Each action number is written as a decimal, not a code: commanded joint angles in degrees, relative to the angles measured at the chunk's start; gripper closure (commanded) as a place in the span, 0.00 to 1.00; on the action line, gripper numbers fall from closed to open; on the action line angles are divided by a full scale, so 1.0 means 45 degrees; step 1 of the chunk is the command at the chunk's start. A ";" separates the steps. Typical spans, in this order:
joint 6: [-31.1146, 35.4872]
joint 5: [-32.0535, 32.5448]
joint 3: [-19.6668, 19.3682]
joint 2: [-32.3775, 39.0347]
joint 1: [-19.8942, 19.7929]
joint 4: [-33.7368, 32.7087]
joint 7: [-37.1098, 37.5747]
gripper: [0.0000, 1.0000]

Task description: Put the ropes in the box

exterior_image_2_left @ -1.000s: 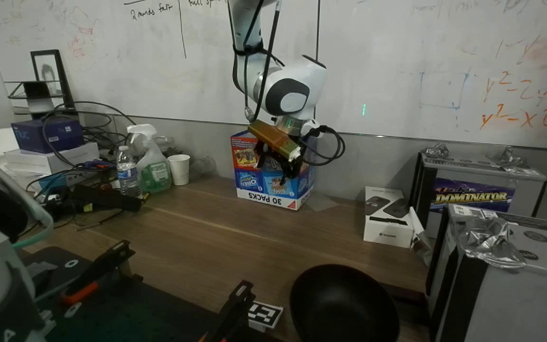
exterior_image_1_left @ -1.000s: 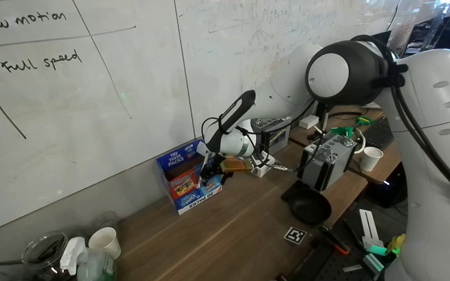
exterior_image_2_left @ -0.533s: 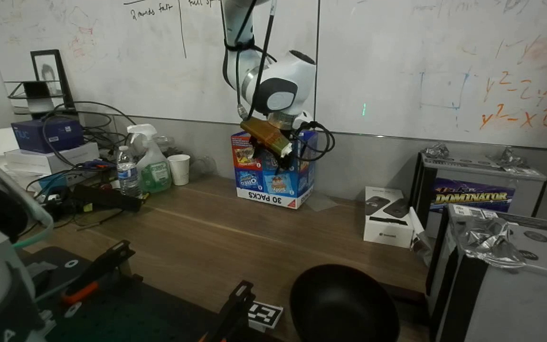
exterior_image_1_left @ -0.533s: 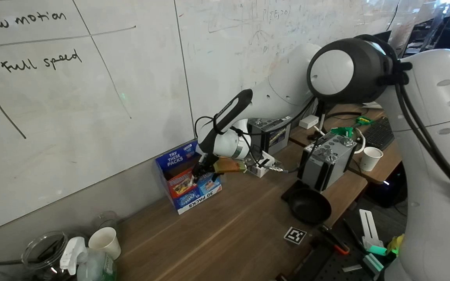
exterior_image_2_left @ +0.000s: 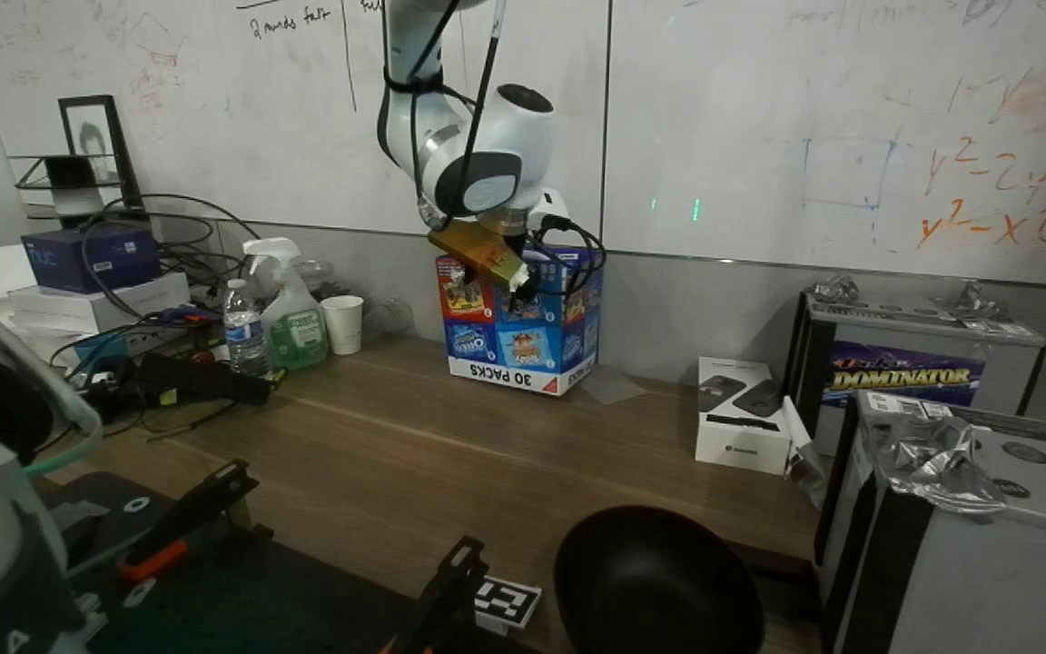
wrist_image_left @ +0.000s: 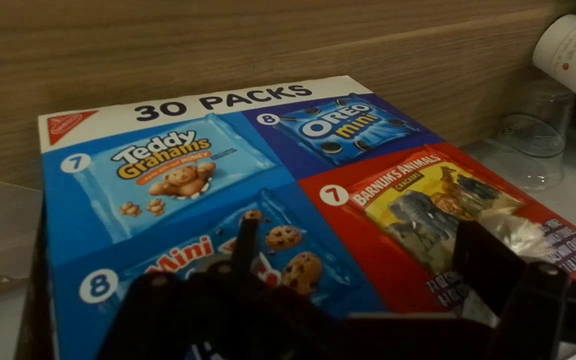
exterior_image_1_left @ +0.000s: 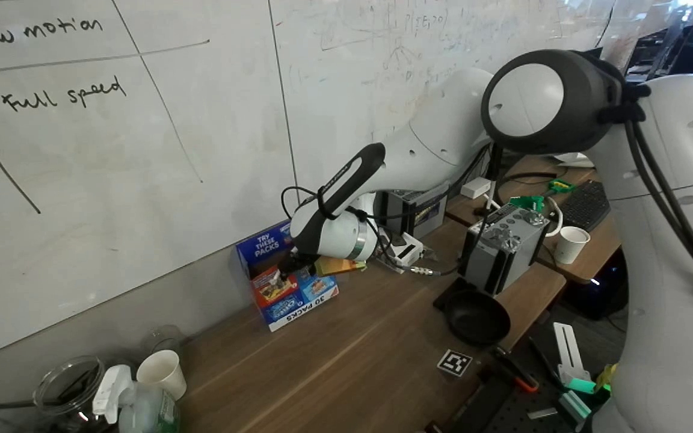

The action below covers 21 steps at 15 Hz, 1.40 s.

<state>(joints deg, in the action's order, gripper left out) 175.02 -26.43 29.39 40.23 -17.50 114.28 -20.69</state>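
In the wrist view the printed side of the blue box (wrist_image_left: 183,170) fills the middle, "30 PACKS" along its far edge, blue panels on one half and a red one beside them. The black gripper (wrist_image_left: 359,230) shows at the bottom, its jaws standing well apart, with the box's print visible between them.

In an exterior view the box stands at the back edge of the desk (exterior_image_1_left: 322,373), just beside the wall (exterior_image_1_left: 214,288), its mouth facing up and a flap rising at the rear. The arm (exterior_image_1_left: 443,132) stretches over the desk, with the gripper at the box's front rim. A black pan (exterior_image_1_left: 477,319) sits near the desk's right edge, a printed marker (exterior_image_1_left: 455,363) near it.

In an exterior view the box is at that same back edge, between a paper cup (exterior_image_2_left: 342,325) and a white carton (exterior_image_2_left: 741,440). A spray bottle (exterior_image_2_left: 294,318) stands farther left along it. The gripper, partly behind an amber block (exterior_image_2_left: 482,252), hangs at the box's upper front. The box's inside is mostly hidden, so whether the ropes lie in it I cannot tell.
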 commanded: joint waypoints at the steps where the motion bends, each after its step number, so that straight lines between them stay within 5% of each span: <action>1: 0.1241 0.1034 0.0953 -0.0472 -0.0728 0.0909 0.0320 0.00; 12: 0.3264 0.4753 0.0984 -0.1238 -0.0618 0.2179 0.2848 0.00; 21: 0.3209 0.5709 0.0973 -0.1547 -0.0181 0.2007 0.3898 0.00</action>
<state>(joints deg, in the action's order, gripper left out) 188.33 -2.18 34.23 35.57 -19.71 122.70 -5.96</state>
